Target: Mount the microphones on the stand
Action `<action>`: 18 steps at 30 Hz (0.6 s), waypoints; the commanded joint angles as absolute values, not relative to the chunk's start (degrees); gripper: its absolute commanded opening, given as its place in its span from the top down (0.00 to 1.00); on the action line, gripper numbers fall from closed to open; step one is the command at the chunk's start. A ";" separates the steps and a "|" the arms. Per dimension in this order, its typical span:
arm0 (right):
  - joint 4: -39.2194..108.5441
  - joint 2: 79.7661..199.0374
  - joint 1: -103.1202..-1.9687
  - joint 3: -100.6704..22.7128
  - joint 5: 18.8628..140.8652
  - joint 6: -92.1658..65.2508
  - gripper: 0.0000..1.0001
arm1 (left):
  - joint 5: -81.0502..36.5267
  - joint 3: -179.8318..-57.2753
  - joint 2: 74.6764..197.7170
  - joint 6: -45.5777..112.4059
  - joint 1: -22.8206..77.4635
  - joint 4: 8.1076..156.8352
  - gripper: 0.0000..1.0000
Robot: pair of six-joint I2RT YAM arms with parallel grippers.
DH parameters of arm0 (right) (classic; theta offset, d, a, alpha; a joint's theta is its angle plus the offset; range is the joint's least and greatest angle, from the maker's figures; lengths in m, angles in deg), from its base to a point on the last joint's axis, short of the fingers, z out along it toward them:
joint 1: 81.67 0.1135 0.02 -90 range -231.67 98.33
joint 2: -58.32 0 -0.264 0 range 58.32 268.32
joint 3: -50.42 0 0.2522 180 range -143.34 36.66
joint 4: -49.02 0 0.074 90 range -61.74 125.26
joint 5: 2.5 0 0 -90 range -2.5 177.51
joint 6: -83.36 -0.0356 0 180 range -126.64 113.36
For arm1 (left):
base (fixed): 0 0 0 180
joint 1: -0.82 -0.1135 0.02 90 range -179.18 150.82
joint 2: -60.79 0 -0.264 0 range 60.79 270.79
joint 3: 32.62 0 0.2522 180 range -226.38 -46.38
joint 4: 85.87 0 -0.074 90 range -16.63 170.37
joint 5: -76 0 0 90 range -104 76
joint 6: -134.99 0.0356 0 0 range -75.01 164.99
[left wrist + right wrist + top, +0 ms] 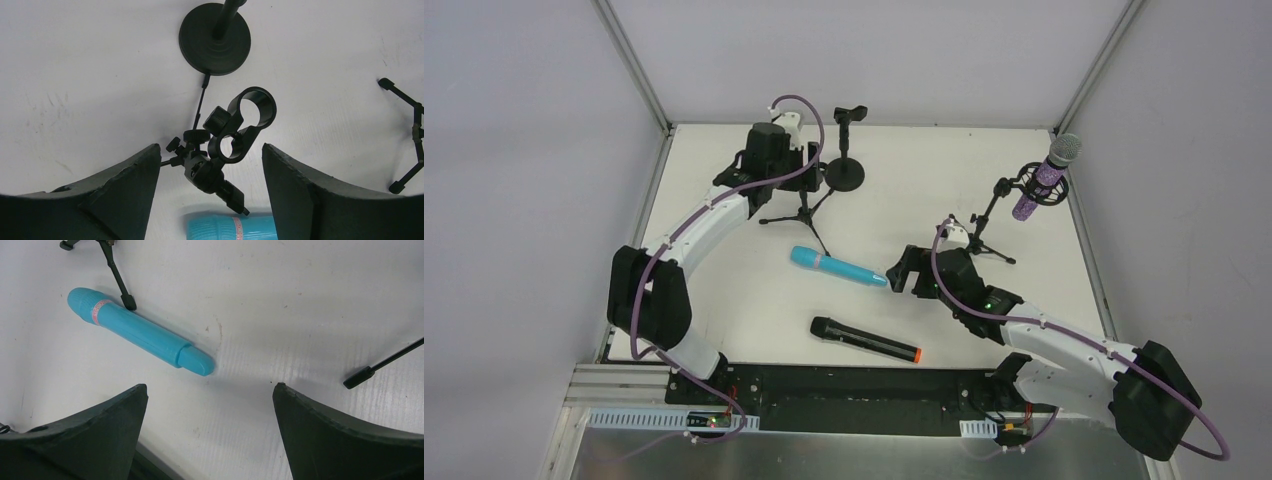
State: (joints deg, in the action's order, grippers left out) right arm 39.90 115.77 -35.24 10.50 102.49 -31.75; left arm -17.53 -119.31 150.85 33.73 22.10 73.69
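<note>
The turquoise microphone point(839, 267) lies flat on the table point(724, 290), with the tripod stand point(799, 212) just beyond its head, the black microphone point(864, 340) on its near side and the purple microphone point(1046, 178) clipped far right; the right gripper point(210, 385) gapes empty by its tail, and the left gripper point(210, 147), open and empty, flanks the tripod's clip point(246, 131).
</note>
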 commanded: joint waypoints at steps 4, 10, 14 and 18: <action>42.78 115.83 -34.74 9.58 104.52 -32.70 0.01 | -20.37 -121.89 152.52 33.60 21.67 74.40 0.36; 42.96 115.90 -34.81 9.66 104.86 -32.65 0.01 | -21.87 -122.83 153.98 33.39 21.65 73.67 0.48; 42.91 115.56 -34.74 9.91 105.07 -32.66 0.01 | -21.87 -123.02 153.77 33.85 21.65 73.35 0.59; 42.97 115.39 -34.76 9.94 105.27 -32.63 0.01 | -21.00 -122.95 153.20 34.39 21.66 73.25 0.75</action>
